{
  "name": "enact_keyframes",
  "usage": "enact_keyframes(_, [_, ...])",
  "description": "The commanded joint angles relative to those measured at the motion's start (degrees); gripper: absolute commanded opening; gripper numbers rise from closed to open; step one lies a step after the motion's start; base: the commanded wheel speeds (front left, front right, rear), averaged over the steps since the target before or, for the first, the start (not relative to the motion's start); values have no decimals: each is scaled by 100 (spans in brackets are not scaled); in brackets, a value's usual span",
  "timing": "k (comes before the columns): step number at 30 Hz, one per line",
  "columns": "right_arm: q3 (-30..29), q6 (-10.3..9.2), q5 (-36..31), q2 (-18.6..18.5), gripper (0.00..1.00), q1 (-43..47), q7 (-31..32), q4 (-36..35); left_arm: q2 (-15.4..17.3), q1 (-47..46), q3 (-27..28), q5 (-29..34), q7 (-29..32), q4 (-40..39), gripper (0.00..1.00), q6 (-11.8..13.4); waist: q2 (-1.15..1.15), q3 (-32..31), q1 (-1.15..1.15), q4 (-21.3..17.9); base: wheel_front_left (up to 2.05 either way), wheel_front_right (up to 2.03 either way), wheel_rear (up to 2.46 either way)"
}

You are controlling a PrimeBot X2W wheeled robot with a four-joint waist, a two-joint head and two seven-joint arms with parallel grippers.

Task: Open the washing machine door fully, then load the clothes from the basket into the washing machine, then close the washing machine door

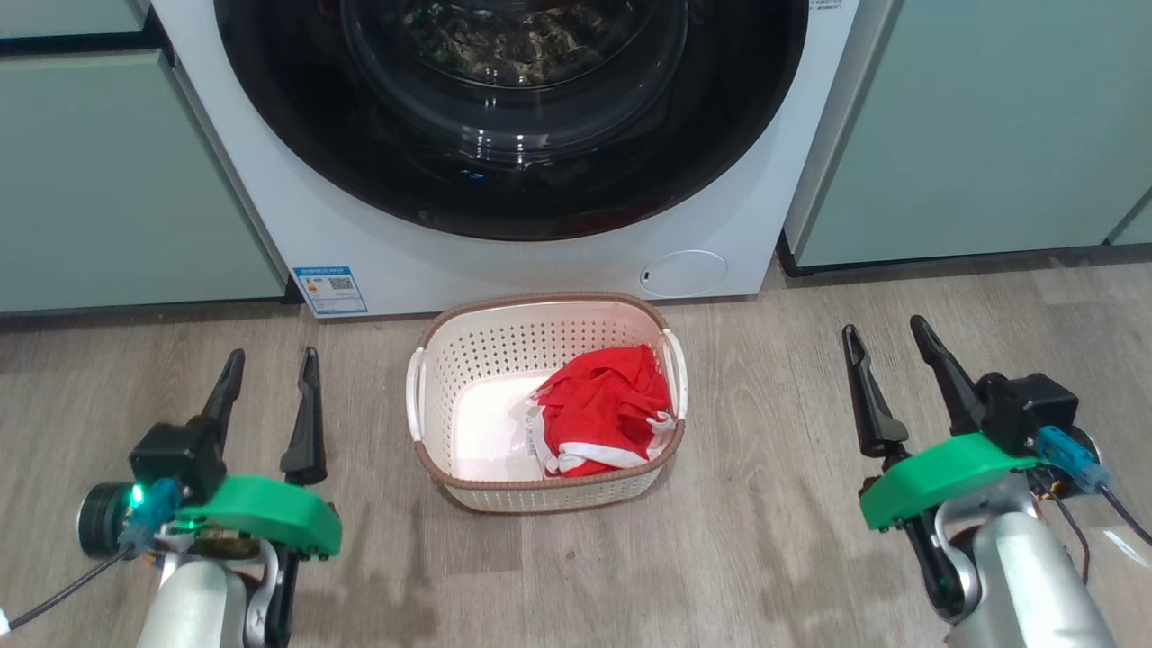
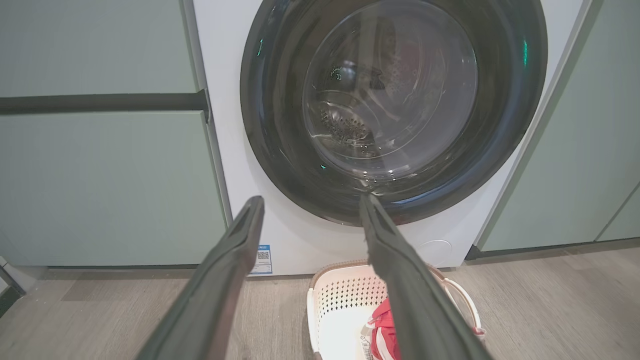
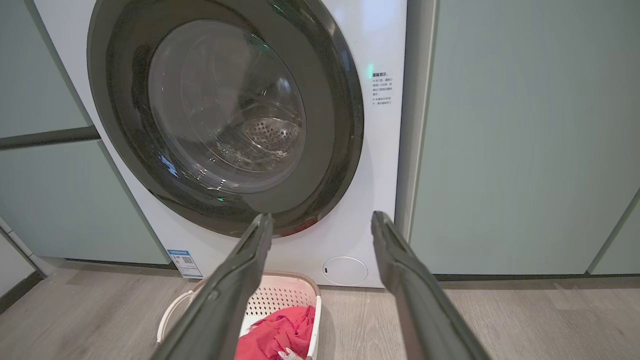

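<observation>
The white washing machine [image 1: 558, 270] [image 2: 295, 235] [image 3: 360, 200] stands ahead with its round black-rimmed glass door [image 1: 513, 117] [image 2: 392, 107] [image 3: 225, 115] shut flat against its front. On the floor right before it sits the cream basket [image 1: 432, 387] [image 2: 345, 295] [image 3: 280, 295], and the red clothes [image 1: 607, 409] [image 2: 385, 330] [image 3: 277, 332] lie in its right half. My left gripper [image 1: 272, 371] [image 2: 310, 207] hangs open, left of the basket. My right gripper [image 1: 886, 337] [image 3: 322, 222] hangs open, right of the basket. Neither one holds or touches anything.
Pale green cabinets [image 1: 108, 180] [image 1: 990, 126] flank the machine on both sides. A blue sticker [image 1: 329, 289] and a round white flap [image 1: 682, 273] mark the machine's low front. Wood-look floor [image 1: 765, 540] spreads around the basket.
</observation>
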Motion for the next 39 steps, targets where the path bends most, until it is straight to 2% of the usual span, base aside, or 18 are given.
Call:
enact_keyframes(1, [157,-1,53,10,100,-299,-63,-175,102,-298,175,-31,-28,-156,100,17,0,2,0,1,0,0,0])
enact_keyframes(14, [166,-1,63,10,100,-317,-69,-189,181,-317,86,-37,-45,-158,100,-22,0,18,0,-26,29,29,-58])
enact_keyframes(39, [139,-1,143,10,100,-349,-129,-142,235,-372,28,-123,-71,-210,100,-28,0,95,0,-181,109,109,-218])
